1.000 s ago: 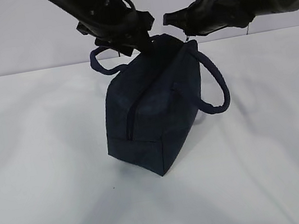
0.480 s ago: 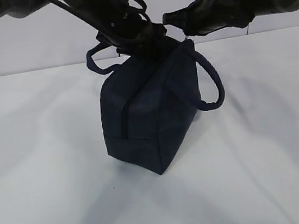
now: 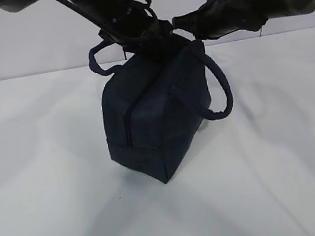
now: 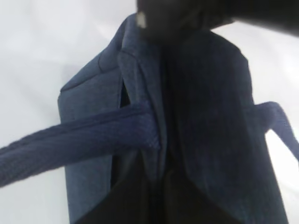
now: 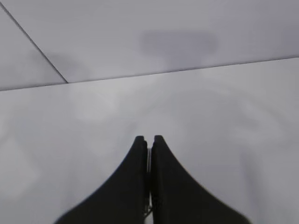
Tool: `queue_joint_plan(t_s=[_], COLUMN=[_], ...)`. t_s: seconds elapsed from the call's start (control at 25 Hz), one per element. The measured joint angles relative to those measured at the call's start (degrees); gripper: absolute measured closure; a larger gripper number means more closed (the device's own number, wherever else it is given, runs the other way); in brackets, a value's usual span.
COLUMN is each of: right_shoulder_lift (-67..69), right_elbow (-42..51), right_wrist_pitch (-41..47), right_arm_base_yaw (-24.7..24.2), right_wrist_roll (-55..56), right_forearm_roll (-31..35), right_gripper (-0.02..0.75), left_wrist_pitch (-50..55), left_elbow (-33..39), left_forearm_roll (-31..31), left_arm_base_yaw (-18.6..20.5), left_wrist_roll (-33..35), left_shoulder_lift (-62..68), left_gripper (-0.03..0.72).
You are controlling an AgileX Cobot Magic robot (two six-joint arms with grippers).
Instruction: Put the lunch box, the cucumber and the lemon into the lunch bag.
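The dark navy lunch bag (image 3: 157, 118) stands on the white table, its zipper line running down the near end. My left gripper (image 3: 154, 39) sits on the bag's top far end. In the left wrist view it (image 4: 156, 196) is shut on the bag's top seam fabric (image 4: 210, 116), beside a handle (image 4: 84, 140). My right gripper (image 3: 181, 19) hovers at the bag's top right edge. In the right wrist view it (image 5: 149, 140) is shut, with a thin pale metal sliver between the fingers that seems to be the zipper pull. The lunch box, cucumber and lemon are out of view.
The white table (image 3: 49, 189) spreads on all sides of the bag. One bag handle (image 3: 222, 90) hangs to the right and the other (image 3: 101, 64) loops behind on the left. A pale wall (image 3: 14, 45) rises behind the table.
My left arm has moved down a little and closed its gripper on the top of the bag. The right gripper has stayed in place.
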Motion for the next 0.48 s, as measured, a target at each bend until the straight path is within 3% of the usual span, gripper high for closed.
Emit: queue_joint_plan(t_s=[0.28,0.48], right_shoulder_lift=[0.98,1.23], right_elbow=[-0.04,-0.13], right_wrist_pitch=[0.31,0.07], right_arm_base_yaw=[0.00,0.10], right_wrist_roll=[0.10,0.10], right_forearm_roll=[-0.29,-4.07], right_gripper=[0.731,0.731], left_wrist_pitch=[2.03,2.84], left_elbow=[0.00,0.00], left_forearm_roll=[0.13,0.23], left_arm_base_yaw=[0.00,0.00], left_wrist_roll=[0.10,0.21], left_shoulder_lift=[-0.96,-0.96], left_gripper=[0.696,0.697])
